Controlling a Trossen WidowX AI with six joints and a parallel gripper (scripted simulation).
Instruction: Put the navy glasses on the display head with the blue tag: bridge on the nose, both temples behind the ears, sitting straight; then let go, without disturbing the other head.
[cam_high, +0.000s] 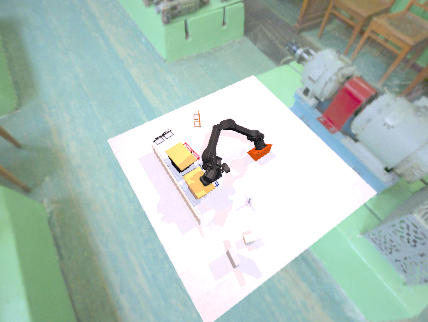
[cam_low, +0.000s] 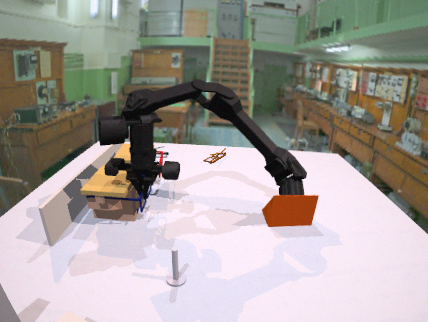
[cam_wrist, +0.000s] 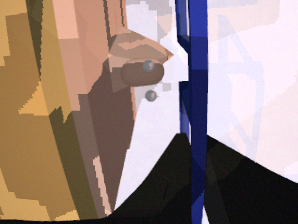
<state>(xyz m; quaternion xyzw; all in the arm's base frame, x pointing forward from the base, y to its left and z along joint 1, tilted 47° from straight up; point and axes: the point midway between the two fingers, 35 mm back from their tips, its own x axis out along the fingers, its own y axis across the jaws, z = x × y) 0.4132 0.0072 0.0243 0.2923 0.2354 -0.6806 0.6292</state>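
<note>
The navy glasses (cam_low: 142, 202) (cam_wrist: 199, 75) are in my gripper (cam_low: 142, 193) (cam_wrist: 188, 141), which is shut on their front frame. The near head (cam_high: 199, 189) (cam_low: 114, 210) (cam_wrist: 107, 117), with yellow hair, is beside the gripper. In the wrist view the front frame stands just off the nose tip, with a narrow gap. In the exterior view a navy temple runs along the near side of this head, under the hair. The far temple and both ears are hidden. The other head (cam_high: 181, 156) stands behind, with red glasses (cam_high: 191, 150) (cam_low: 161, 159) at its face. I cannot make out a tag.
A long upright board (cam_high: 176, 185) (cam_low: 60, 215) runs behind both heads. Black glasses (cam_high: 163, 136) and orange glasses (cam_high: 197, 122) (cam_low: 215, 156) lie farther back. A small post (cam_low: 175, 265) stands toward the front. The arm's orange base (cam_high: 260, 152) (cam_low: 292, 211) is at the right.
</note>
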